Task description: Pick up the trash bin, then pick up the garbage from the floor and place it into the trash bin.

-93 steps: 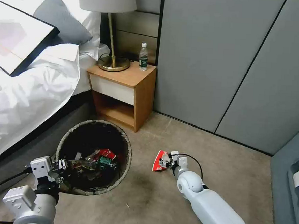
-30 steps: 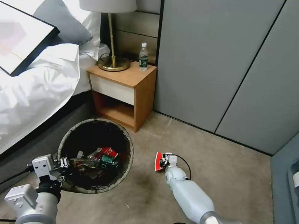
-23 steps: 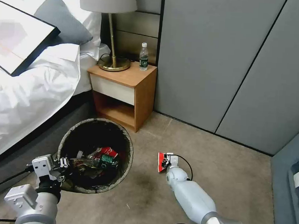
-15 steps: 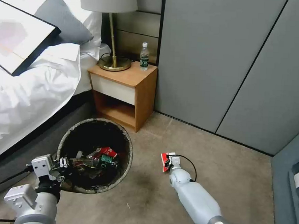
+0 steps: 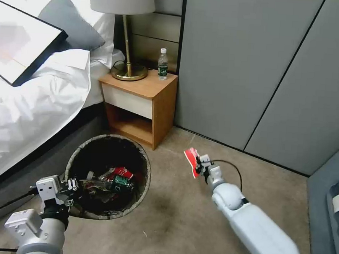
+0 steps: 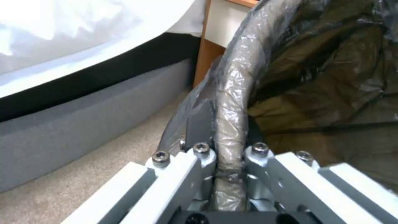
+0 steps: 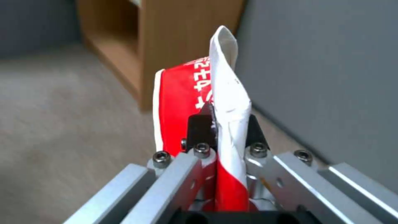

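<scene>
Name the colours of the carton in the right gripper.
Red and white carton, with white lettering on the red; clearest in the right wrist view.

White letters are showing on the red-and-white carton (image 7: 188,102), but they cannot be read. The bottle (image 5: 163,64) is wearing a green label, too small to read.

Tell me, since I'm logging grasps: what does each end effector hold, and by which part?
Left end effector: shut on the trash bin, at its bag-covered rim. Right end effector: shut on the red-and-white carton, gripping its white edge.
</scene>
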Motion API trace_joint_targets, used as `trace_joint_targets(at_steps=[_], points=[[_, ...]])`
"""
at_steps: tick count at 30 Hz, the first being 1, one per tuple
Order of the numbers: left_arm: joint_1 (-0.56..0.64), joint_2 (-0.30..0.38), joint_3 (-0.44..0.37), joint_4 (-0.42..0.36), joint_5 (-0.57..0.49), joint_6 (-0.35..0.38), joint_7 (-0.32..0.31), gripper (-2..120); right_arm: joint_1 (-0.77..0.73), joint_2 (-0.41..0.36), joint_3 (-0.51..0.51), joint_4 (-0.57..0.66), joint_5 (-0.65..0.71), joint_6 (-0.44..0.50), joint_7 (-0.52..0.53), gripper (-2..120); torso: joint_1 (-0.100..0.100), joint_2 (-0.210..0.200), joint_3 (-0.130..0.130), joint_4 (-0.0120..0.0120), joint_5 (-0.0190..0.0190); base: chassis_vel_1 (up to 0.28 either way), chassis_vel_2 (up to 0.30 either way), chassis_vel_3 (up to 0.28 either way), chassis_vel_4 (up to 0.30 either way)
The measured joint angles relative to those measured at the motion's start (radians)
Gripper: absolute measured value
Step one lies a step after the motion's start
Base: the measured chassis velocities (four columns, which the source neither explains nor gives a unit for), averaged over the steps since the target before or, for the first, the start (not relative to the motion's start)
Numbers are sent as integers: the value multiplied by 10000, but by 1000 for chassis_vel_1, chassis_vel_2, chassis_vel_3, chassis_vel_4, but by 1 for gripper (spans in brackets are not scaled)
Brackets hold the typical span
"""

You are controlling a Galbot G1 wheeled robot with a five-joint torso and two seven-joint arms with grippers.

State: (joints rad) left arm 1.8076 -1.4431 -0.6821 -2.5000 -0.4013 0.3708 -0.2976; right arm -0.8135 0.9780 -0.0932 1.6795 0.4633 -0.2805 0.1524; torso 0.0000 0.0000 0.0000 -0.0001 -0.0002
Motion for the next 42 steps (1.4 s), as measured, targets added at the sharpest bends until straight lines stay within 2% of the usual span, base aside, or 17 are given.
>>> trace_joint_targets(at_steps=[2, 4, 7, 12, 14, 20, 27, 34, 42], points=[[10, 7, 5, 0, -4, 16, 0, 3, 146, -593, 163, 1198, 689, -345, -113, 0, 0, 0, 0, -1, 3, 0, 0, 0, 0], [16, 9, 6, 0, -5, 18, 0, 3, 203, -762, 208, 1547, 904, -466, -148, 0, 0, 0, 0, 0, 3, 0, 0, 0, 0], [30, 13, 14, 0, -3, 30, -2, 3, 604, -1655, 286, 3143, 1989, -948, -562, 0, 0, 0, 0, 0, 1, 0, 0, 0, 0], [61, -6, 38, 0, 22, 44, -2, 3, 1331, -2113, 41, 4287, 3038, -1395, -1152, 0, 0, 0, 0, 0, 2, 0, 0, 0, 0], [65, -8, 40, 0, 26, 47, -2, 3, 1412, -2117, -9, 4379, 3134, -1434, -1170, 0, 0, 0, 0, 0, 2, 0, 0, 0, 0], [114, -51, 50, 0, 92, 71, 20, 3, 2308, -1698, -802, 5272, 4187, -1942, -1355, 0, 0, 0, 0, 1, 1, 0, 0, 0, 0], [125, -64, 62, 0, 124, 98, 38, 3, 3126, -1341, -2013, 5354, 4125, -1966, -1710, 0, 0, 0, 0, -1, 1, 0, 0, 0, 0], [122, -77, 42, 0, 152, 151, 53, 3, 3975, -436, -3669, 5190, 3958, -2088, -1537, 0, 0, 0, 0, 3, 0, 0, 0, 0, 0], [124, -60, 19, 0, 134, 204, 50, 3, 3924, -63, -4462, 4734, 3465, -2275, -1280, 0, 0, -1, 0, 1, 1, 0, 0, 0, 0]])
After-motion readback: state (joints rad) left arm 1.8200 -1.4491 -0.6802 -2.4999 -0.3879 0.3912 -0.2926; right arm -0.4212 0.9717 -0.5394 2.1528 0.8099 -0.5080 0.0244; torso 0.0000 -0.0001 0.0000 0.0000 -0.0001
